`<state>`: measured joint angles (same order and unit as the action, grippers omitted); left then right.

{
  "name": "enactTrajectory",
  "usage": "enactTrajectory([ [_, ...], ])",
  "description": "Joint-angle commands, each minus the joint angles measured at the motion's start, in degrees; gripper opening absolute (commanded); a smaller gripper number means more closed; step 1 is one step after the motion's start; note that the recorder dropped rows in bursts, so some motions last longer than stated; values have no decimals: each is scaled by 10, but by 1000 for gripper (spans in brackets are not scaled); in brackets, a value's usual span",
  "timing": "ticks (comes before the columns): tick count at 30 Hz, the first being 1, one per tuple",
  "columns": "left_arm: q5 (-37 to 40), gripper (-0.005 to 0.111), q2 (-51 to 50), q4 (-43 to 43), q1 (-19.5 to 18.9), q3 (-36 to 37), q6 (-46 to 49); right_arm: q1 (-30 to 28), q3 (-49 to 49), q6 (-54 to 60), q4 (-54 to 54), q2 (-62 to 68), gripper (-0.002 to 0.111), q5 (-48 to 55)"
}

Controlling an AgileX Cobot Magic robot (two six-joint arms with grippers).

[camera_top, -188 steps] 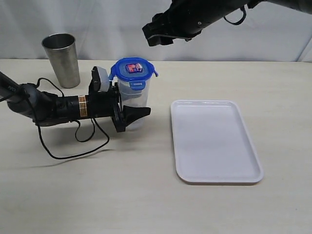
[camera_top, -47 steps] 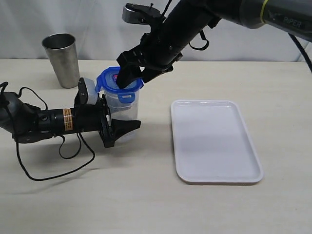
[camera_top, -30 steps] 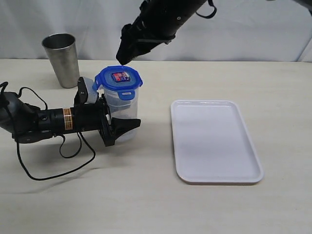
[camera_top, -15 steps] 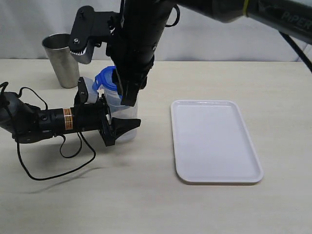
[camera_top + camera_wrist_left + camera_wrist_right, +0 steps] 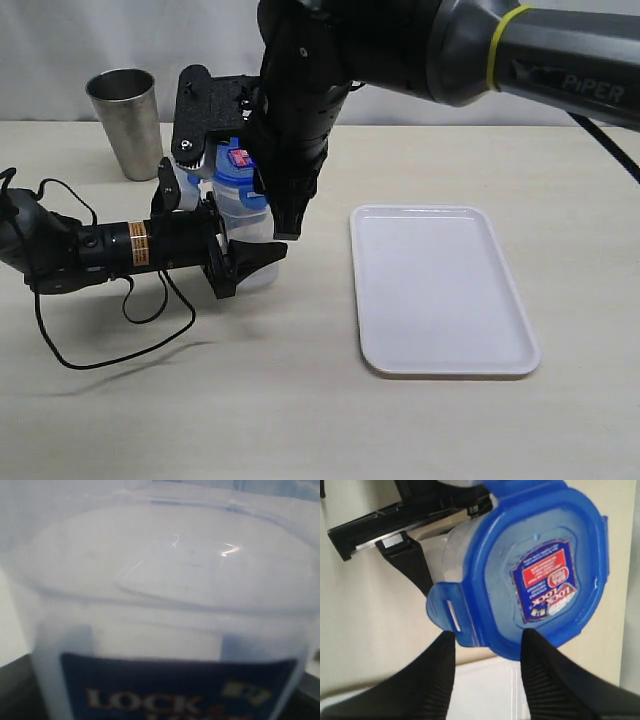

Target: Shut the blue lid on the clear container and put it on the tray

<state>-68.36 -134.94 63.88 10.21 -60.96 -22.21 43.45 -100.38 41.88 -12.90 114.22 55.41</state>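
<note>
The clear container stands on the table with the blue lid resting on top, sticker up. My left gripper lies low on the table and is shut on the container's lower body. That body and its blue label fill the left wrist view, clear container. My right gripper hangs down along the tray-facing side of the container. In the right wrist view the blue lid sits just past the right gripper, whose fingers stand apart with only the lid's edge between their tips.
The white tray lies flat to the right of the container, and its surface shows between the right fingers, tray. A steel cup stands at the back left. The left arm's cable loops over the table at the front left.
The right arm has swung down from above the container to its tray-facing side. Its jaws have narrowed. The left gripper and the container have shifted a little sideways.
</note>
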Motion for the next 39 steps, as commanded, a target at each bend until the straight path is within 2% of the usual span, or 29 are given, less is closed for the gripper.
enactTrajectory([
  [1, -16, 0, 6, -16, 4, -4, -4, 0, 8, 47, 67, 3, 39, 9],
  [8, -16, 0, 6, -16, 4, -4, -4, 0, 8, 65, 59, 3, 40, 42],
  [23, -16, 0, 6, -5, 4, -4, -4, 0, 8, 40, 29, 51, 39, 1],
  [30, -16, 0, 6, -4, 4, -4, -4, 0, 43, 61, 28, 71, 39, -35],
  [35, -16, 0, 6, -3, 4, -4, -4, 0, 71, 67, 28, 71, 30, -60],
  [39, -16, 0, 6, -1, 4, -4, -4, 0, 92, 70, 28, 71, 30, -88],
])
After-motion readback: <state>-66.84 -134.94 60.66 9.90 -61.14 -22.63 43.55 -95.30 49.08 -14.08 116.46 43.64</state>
